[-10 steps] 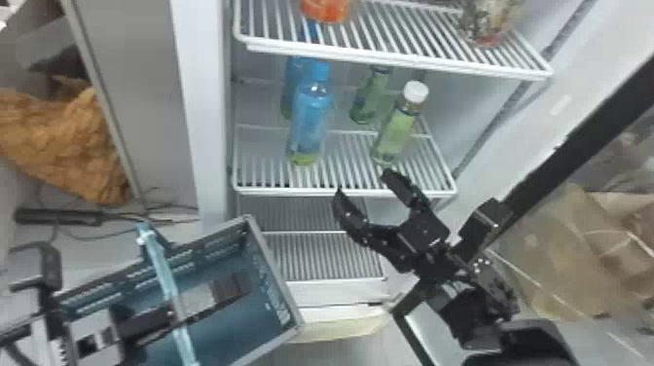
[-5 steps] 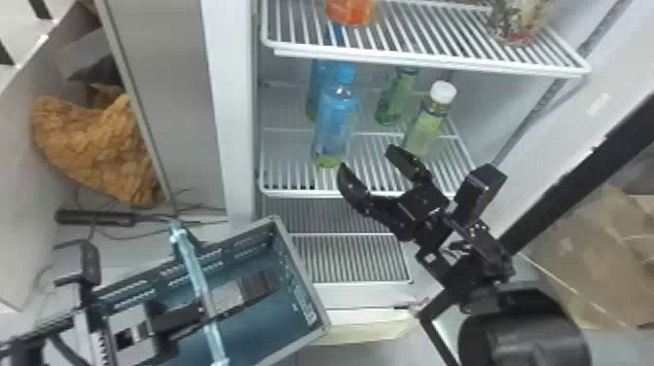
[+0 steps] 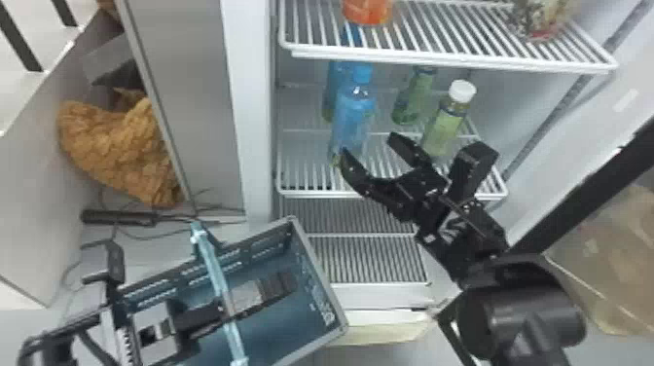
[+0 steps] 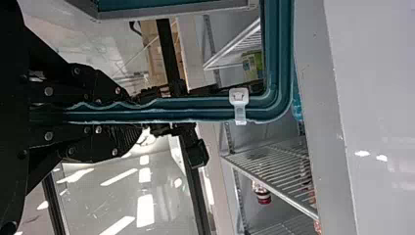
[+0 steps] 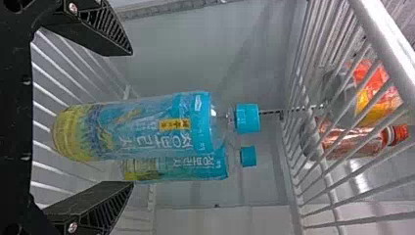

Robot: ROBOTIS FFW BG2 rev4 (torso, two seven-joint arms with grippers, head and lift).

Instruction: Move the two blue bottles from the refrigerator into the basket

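Standing upright on the refrigerator shelf point(image 3: 302, 194): nearer blue bottle point(image 5: 147, 128), farther blue bottle point(image 5: 193, 169) behind. Right gripper point(image 5: 131, 118) has fingers spread before the nearer one, ungripped. Left gripper point(image 4: 135, 113) clamped on the basket handle point(image 4: 195, 110). Both transfers into the basket point(image 3: 319, 275) likely left to do.

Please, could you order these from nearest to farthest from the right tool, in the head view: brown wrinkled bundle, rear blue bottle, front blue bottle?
1. Front blue bottle, just ahead of the right tool.
2. Rear blue bottle, behind it, slightly left.
3. Brown wrinkled bundle, far to the left.
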